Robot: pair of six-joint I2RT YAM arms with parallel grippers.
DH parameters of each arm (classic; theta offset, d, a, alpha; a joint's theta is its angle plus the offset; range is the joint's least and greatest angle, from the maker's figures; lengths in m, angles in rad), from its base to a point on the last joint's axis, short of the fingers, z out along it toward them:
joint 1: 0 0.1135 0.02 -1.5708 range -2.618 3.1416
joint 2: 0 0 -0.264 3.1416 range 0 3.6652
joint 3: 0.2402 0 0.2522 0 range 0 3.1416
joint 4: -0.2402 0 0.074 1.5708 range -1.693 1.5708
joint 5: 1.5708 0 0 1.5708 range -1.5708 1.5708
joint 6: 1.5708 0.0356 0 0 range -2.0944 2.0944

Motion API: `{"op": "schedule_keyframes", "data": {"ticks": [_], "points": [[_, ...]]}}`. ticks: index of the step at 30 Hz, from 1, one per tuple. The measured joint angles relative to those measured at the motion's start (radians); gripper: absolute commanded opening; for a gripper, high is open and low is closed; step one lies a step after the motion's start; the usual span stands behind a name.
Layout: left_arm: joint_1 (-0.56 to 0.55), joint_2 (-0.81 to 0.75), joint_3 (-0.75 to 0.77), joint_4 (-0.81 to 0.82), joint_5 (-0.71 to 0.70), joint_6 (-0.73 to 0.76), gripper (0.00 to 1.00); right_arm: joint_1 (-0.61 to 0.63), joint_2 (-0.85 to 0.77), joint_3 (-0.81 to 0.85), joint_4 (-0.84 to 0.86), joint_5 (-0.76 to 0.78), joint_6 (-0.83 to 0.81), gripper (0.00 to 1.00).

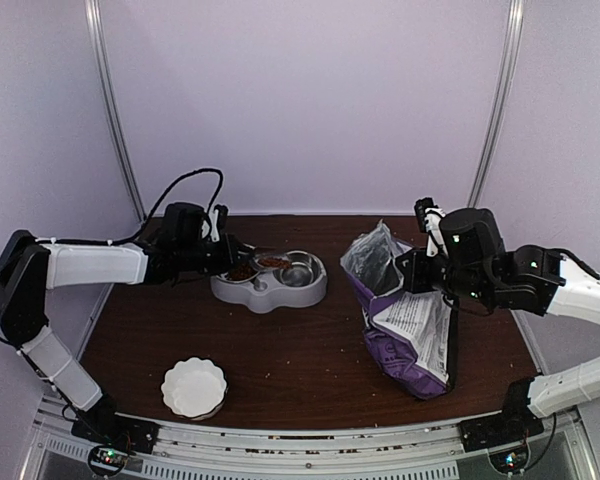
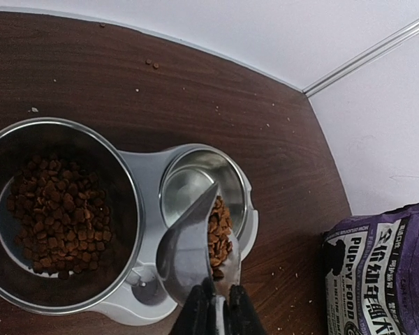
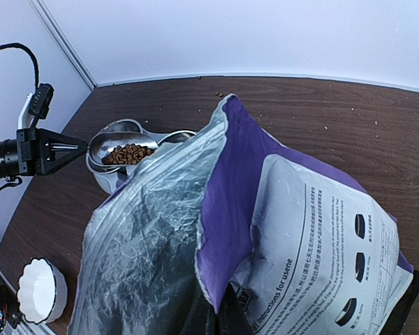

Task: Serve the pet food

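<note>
Dark table [image 1: 310, 350], white walls all round. From above: pinching the scoop [image 1: 272, 261] handle tight in the left gripper [image 1: 235, 256], poised over the feeder [image 1: 270, 297]; pinning the bag [image 1: 410, 325] upright with the right gripper [image 1: 412, 270], clamped on its rim. At the left wrist: carrying kibble [image 2: 218, 234] over the empty bowl [image 2: 188, 174], by the look of it, with more in the other bowl [image 2: 105, 150]. Roll slowly, lip inside the rim. At the right wrist: looking across the bag's crumpled liner. Just hold steady.
</note>
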Motion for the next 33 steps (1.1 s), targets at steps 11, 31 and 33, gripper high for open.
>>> {"op": "schedule_keyframes", "data": {"ticks": [11,31,33], "points": [[0.0,0.04,0.056,-0.089,-0.008,0.062,0.0,-0.002,0.006,0.0,0.002,-0.005,0.0,0.0],[-0.091,0.06,0.251,-0.338,-0.169,0.257,0.0,-0.008,0.011,0.0,0.003,-0.011,0.0,0.0],[-0.109,0.064,0.28,-0.367,-0.201,0.286,0.0,-0.008,0.011,0.0,0.003,-0.011,0.0,0.0]]}}
